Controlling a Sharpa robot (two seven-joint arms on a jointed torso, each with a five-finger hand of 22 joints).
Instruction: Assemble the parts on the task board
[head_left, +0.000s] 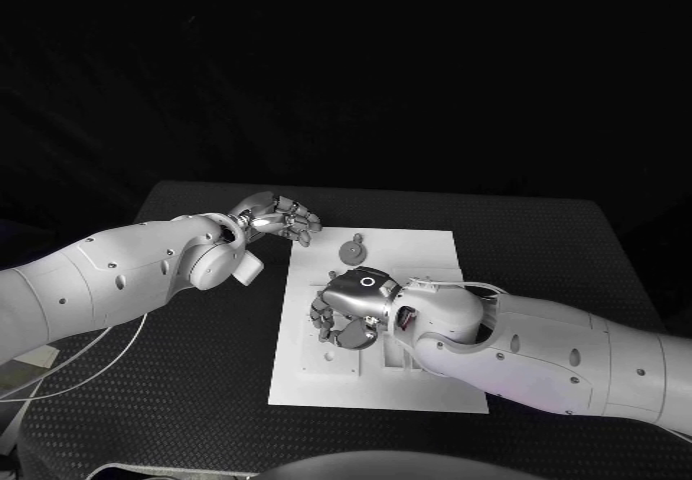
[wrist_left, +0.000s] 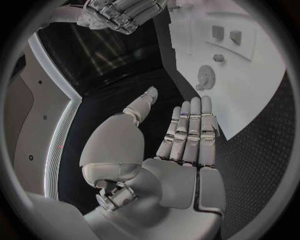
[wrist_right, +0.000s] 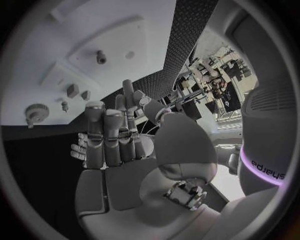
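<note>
1. The white task board (head_left: 418, 385) lies in the middle of the black table (head_left: 548, 240), its long side running away from the robot.
2. The right hand (head_left: 351, 305) hovers over the middle of the board, palm down. From the head view it covers whatever lies beneath it, so it is hard to tell whether the fingers touch the plate.
3. In the right wrist view that hand's fingers (wrist_right: 106, 137) are bent inward, with nothing between them and the thumb.
4. The left hand (head_left: 277, 218) sits off the board's far left corner, over bare table. Its fingers (wrist_left: 190, 132) are stretched out, thumb apart, holding nothing.
5. A round toothed wheel (head_left: 355, 251) rests on the far part of the board, just beyond the right hand; it also shows at (wrist_left: 205, 76) and (wrist_right: 36, 111).
6. Two small square blocks (wrist_left: 225, 34) and a small peg (wrist_left: 218, 58) lie farther along the board; their detail is too small to make out.
7. A raised plate with a peg (wrist_right: 100, 56) sits on the board.
</note>
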